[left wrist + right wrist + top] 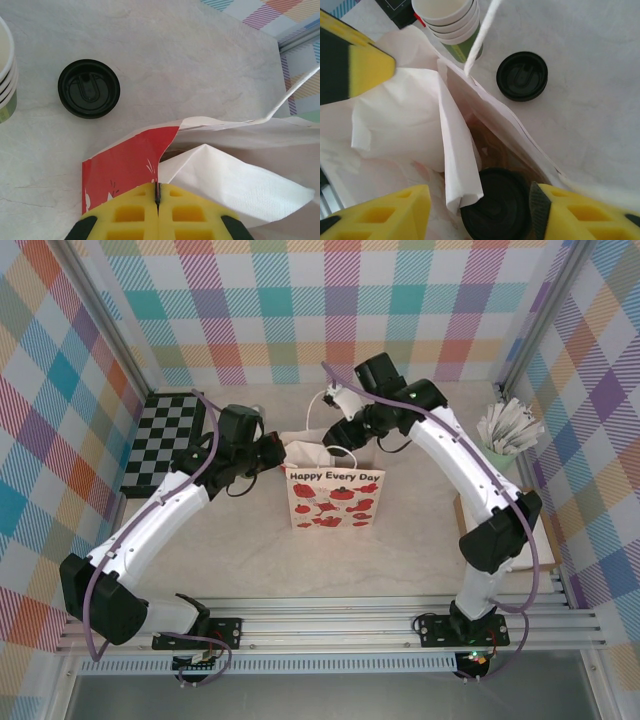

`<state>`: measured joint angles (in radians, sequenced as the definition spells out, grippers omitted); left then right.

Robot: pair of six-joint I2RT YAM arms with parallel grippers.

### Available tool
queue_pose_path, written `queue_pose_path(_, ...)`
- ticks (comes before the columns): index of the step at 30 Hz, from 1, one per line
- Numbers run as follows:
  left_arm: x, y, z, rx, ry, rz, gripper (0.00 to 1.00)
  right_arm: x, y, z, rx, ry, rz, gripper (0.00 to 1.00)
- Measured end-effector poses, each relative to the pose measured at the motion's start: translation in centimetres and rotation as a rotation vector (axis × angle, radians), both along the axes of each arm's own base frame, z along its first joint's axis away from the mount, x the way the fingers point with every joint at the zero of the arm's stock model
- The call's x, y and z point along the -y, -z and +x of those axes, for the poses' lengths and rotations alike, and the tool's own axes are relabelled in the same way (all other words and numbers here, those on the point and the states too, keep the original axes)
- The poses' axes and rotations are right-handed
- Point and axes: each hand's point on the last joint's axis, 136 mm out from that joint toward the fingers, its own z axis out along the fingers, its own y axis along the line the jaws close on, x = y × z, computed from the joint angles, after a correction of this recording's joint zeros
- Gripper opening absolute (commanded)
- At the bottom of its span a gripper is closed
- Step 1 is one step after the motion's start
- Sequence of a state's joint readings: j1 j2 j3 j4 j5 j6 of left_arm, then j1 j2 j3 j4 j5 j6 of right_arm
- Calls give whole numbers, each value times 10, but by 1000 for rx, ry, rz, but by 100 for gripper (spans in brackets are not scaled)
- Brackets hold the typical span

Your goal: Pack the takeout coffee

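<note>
A white paper bag (335, 502) printed with red shapes stands upright mid-table with its mouth open. My left gripper (278, 448) is shut on the bag's left rim; in the left wrist view the yellow fingers (158, 192) pinch the red-printed edge (125, 165). My right gripper (338, 425) hovers over the bag's mouth. In the right wrist view the takeout coffee (505, 210) sits down inside the bag, only its black lid visible. The right gripper (480, 210) stands open, its jaws straddling the lid with a fold of the bag's white paper (400, 115) between.
A loose black lid (89, 88) lies on the table behind the bag, beside a lidless stack of cream-and-green cups (451, 20). A checkered board (165, 435) lies at the back left. A mint cup of white sticks (510, 430) stands at the right wall.
</note>
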<state>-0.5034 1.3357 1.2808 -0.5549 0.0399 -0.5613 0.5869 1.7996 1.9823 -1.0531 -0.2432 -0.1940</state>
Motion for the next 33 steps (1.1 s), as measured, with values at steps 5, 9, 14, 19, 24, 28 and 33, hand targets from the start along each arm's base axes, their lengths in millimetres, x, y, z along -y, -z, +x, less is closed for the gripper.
queue_pose_path(5,0,0,0,1,0,0,0,-6,12,0,-42,-5,7,57)
queue_pose_path(9,0,0,0,0,0,0,0,-11,13,1,-41,-23,21,41)
queue_pose_path(14,0,0,0,0,0,0,0,-19,22,0,-55,-59,26,23)
queue_pose_path(19,0,0,0,1,-1,1,0,-24,38,-14,-72,-128,5,6)
queue_pose_path(24,0,-1,1,3,-5,-1,0,-21,62,-29,-80,-179,-33,6)
queue_pose_path(28,2,-1,0,6,0,-4,0,-20,70,-34,-75,-212,-54,7)
queue_pose_path(33,3,0,0,2,-3,-6,0,-17,70,-27,-45,-200,-82,24)
